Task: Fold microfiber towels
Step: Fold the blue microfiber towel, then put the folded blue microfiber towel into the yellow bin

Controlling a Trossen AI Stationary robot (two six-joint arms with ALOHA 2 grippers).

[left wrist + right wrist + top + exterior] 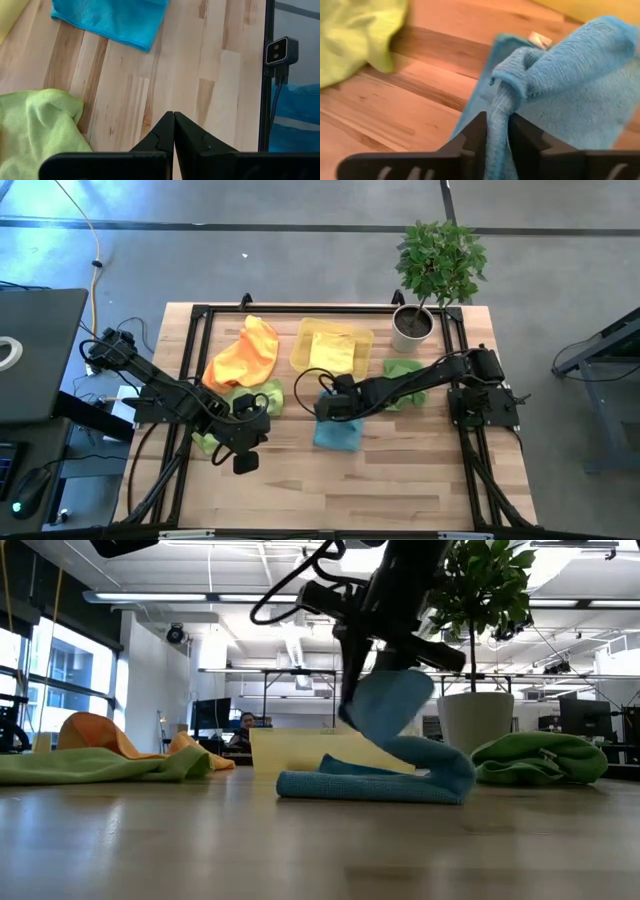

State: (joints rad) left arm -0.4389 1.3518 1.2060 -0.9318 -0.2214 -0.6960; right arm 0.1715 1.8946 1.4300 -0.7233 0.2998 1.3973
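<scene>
The teal blue towel (340, 434) lies mid-table, one part raised (390, 702) and the rest on the wood (365, 786). My right gripper (326, 402) is shut on it. My left gripper (246, 450) is shut and empty over bare wood, near a light green towel (250, 396); its closed fingertips show in the left wrist view (173, 119). The orange towel (246, 354) lies bunched at the far left. A yellow towel (334, 352) lies in the yellow tray (304, 338). A second light green towel (403, 370) lies crumpled at the right. My right gripper pinches a gathered fold of the teal towel (496, 116) between its two fingers, several layers bunched together. The held part is lifted and curls over above the table (395, 700). The towel's lower part (350, 786) lies folded on the wood, slack.
A potted plant (420, 320) stands at the far right corner. A black frame (200, 315) runs along the table's edges. Bare wood (400, 470) spreads along the near side.
</scene>
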